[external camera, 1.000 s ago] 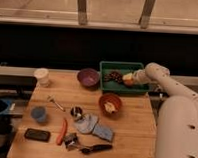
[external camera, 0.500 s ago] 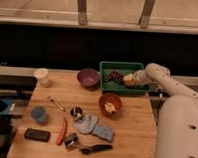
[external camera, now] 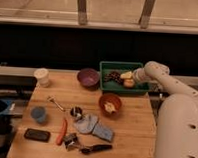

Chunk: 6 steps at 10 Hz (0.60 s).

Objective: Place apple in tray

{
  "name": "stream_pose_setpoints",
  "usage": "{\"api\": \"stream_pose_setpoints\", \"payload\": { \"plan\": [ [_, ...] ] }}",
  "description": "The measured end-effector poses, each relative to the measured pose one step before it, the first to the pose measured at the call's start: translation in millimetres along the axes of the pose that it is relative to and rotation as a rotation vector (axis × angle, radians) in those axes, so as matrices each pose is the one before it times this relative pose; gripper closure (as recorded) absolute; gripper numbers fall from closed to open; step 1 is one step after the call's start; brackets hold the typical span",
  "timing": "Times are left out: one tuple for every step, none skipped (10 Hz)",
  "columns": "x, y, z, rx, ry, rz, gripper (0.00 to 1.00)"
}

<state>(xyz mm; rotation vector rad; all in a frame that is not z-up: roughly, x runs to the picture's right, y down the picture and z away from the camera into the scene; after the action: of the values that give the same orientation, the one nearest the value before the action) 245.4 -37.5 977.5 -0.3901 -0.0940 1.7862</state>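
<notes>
The green tray (external camera: 106,86) stands at the back right of the wooden table. The apple (external camera: 128,83), small and yellow-orange, is inside the tray towards its right end, next to a dark brown lumpy cluster (external camera: 114,77). My gripper (external camera: 134,77) reaches into the tray from the right, right over and against the apple. It does not hold the apple. The white arm (external camera: 162,79) comes in from the right edge.
A dark purple bowl (external camera: 87,77) stands left of the tray. An orange bowl (external camera: 110,103) with pale food pieces sits in front of it. Further left are a white cup (external camera: 41,76), a blue cup (external camera: 38,114), an orange stick (external camera: 62,131), a black phone (external camera: 37,135) and a cloth (external camera: 92,125).
My gripper has opened wider and risen slightly, and the apple has stayed where it was. Nothing else has moved.
</notes>
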Motion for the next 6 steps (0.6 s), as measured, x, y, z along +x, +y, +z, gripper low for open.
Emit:
{"api": "stream_pose_setpoints", "payload": {
  "plan": [
    [-8.64, 9.33, -4.32, -0.00154, -0.01806, -0.02458, 0.2],
    [-6.33, 5.41, -5.69, -0.00145, -0.01832, -0.01332, 0.2],
    [-10.5, 6.59, -10.95, -0.00326, -0.03136, -0.01701, 0.2],
    [-13.75, 9.43, -15.64, -0.00243, -0.04101, -0.02283, 0.2],
    [-13.36, 5.7, -15.27, 0.00792, -0.03887, -0.02147, 0.2],
    [-14.05, 4.25, -15.01, 0.01402, -0.03979, -0.01247, 0.2]
  ]
}}
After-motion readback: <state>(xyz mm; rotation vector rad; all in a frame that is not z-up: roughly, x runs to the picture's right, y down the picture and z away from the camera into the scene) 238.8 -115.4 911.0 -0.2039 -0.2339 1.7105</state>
